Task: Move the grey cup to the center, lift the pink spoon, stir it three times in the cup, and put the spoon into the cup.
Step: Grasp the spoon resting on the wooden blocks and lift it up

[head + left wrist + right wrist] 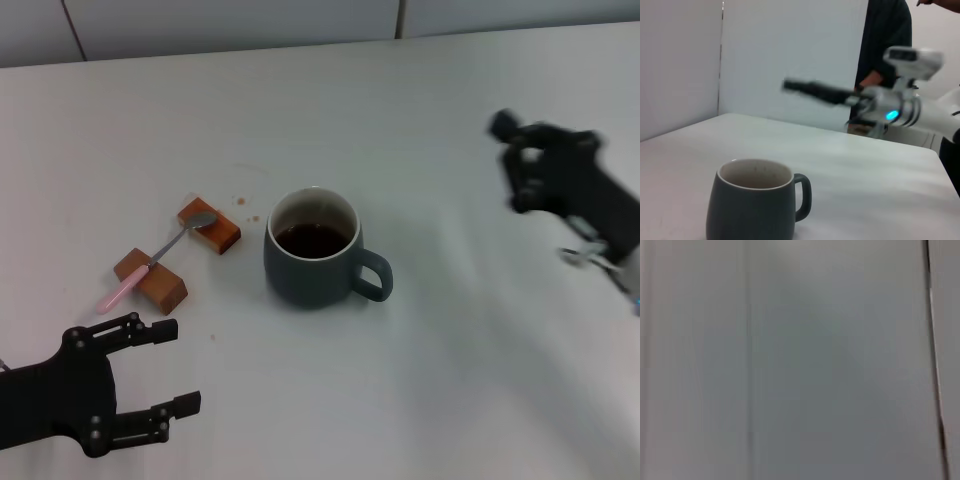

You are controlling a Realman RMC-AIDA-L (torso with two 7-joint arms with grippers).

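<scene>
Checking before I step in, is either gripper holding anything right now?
No. The left gripper is open and empty; the right gripper holds nothing visible.

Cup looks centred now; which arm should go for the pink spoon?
Left. The open left end effector sits just below the pink-handled metal teaspoon resting across two brown blocks; the right end effector is beyond the blue-grey ceramic mug.

White table (480, 340) w/ grey cup (312, 262), 2 brown blocks (151, 279).

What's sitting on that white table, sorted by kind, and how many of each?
Grey cup: 1
Pink spoon: 1
Brown blocks: 2
Total: 4
</scene>
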